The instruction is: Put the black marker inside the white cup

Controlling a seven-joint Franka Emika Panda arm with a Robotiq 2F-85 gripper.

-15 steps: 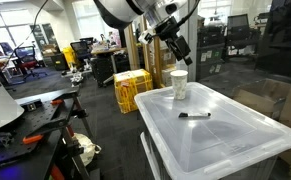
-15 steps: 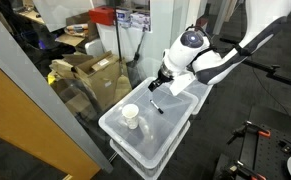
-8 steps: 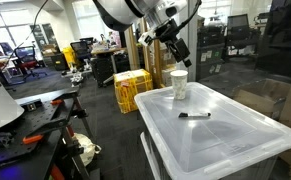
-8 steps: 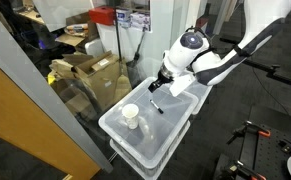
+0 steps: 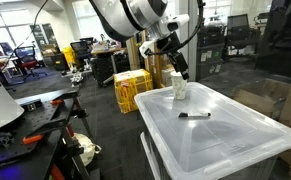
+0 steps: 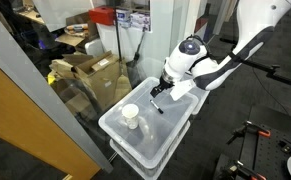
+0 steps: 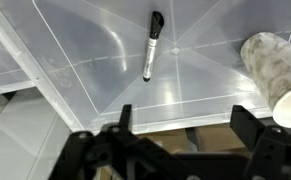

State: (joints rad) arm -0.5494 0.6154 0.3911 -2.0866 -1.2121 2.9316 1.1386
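I am keeping the tool spread wide and empty above the translucent plastic bin-lid bench. The thin black marker is lying flat ahead of the fingers, near the tall white paper cup but apart from it. I am judging two risks: an off-centre pinch rolling the marker across the slick lid, or the arm toppling the light cup. A yellow crate is sitting on the floor beyond; nothing is blocking the marker.

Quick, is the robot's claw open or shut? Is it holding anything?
Gripper: open, holding nothing; the black marker lies apart from it.
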